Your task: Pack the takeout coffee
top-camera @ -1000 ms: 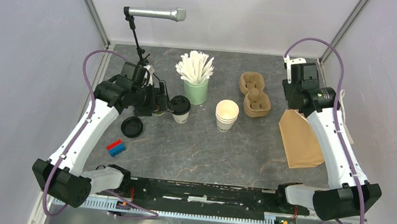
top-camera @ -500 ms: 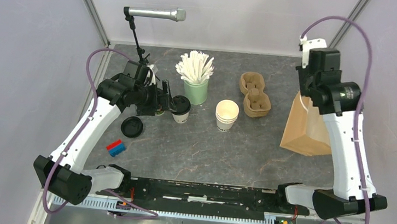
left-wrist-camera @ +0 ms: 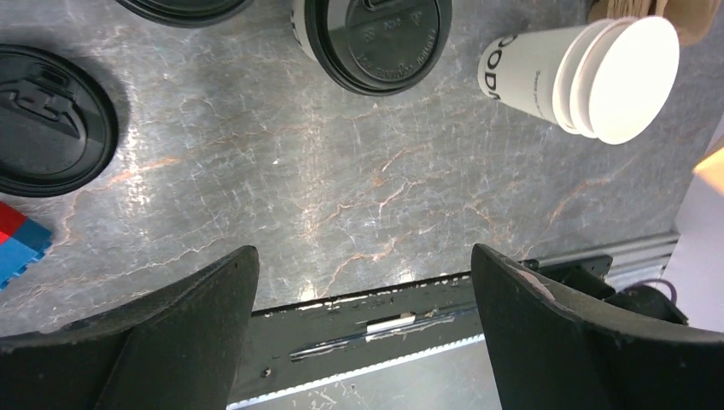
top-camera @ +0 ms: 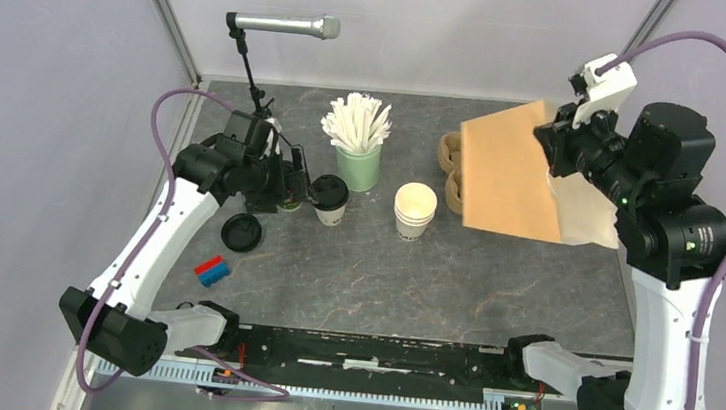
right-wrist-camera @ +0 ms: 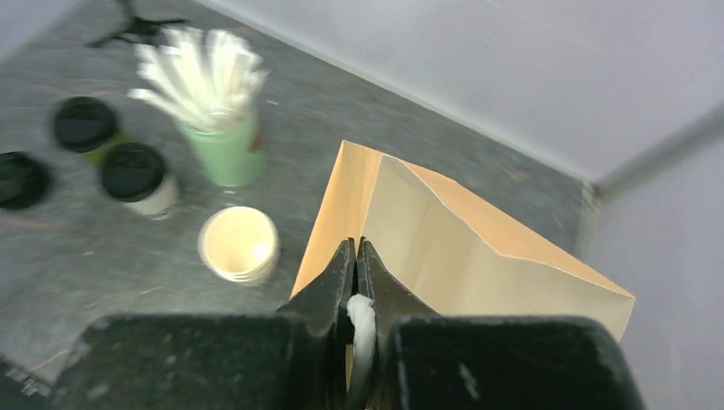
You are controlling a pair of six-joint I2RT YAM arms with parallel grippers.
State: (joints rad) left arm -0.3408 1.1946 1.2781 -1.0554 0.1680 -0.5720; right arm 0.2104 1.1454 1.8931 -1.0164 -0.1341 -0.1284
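The right gripper (right-wrist-camera: 356,248) is pinching the white handle (right-wrist-camera: 363,318) of a brown paper bag (top-camera: 507,179), holding it aloft over the table's right rear. The left gripper (left-wrist-camera: 363,256), fingers spread wide, is hovering just beside the white printed cup (top-camera: 330,202) and the olive-green cup (right-wrist-camera: 85,130). Both cups are standing upright and black-lidded, left of centre and well apart from the bag.

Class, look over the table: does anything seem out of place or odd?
A loose black lid lies flat at the left of the table, on no cup. The brown paper bag hangs tilted in mid-air from the right pincer.
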